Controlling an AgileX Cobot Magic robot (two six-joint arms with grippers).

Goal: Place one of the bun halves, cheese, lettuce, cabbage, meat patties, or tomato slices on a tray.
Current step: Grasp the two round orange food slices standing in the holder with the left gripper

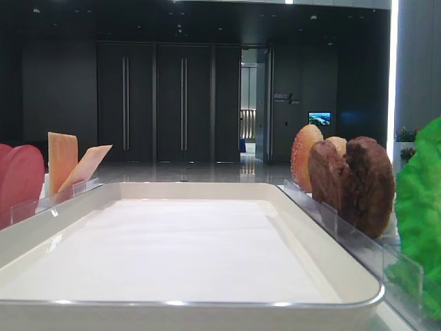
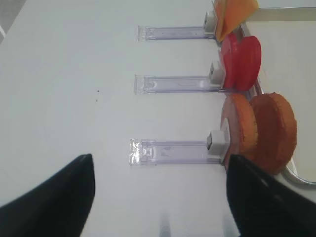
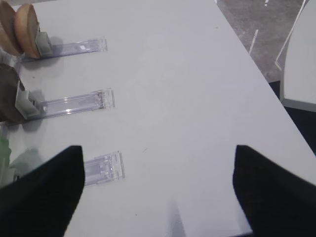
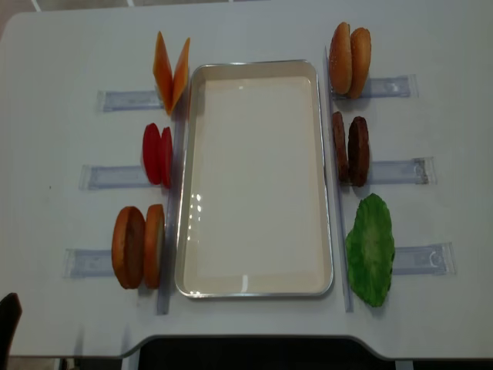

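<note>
The white tray (image 4: 254, 179) sits in the middle of the table (image 4: 254, 31) with nothing on it, and the food stands on edge in clear plastic holders (image 4: 123, 100) along both long sides. Down the left side we have the orange cheese slices (image 4: 170, 73) at the far end, then the red tomato slices (image 4: 157, 155), then the two bun halves (image 4: 139, 246) nearest the front edge. On the right, the sesame buns (image 4: 350, 59) stand at the far end, the dark meat patties (image 4: 350, 149) in the middle, and the green lettuce (image 4: 370, 249) closest. The left gripper (image 2: 160, 197) hangs above the table just short of the bun halves' holder, its dark fingers spread wide with nothing between them. The right gripper (image 3: 158, 192) hovers over bare table beside the lettuce holder, fingers likewise wide apart and empty.
</note>
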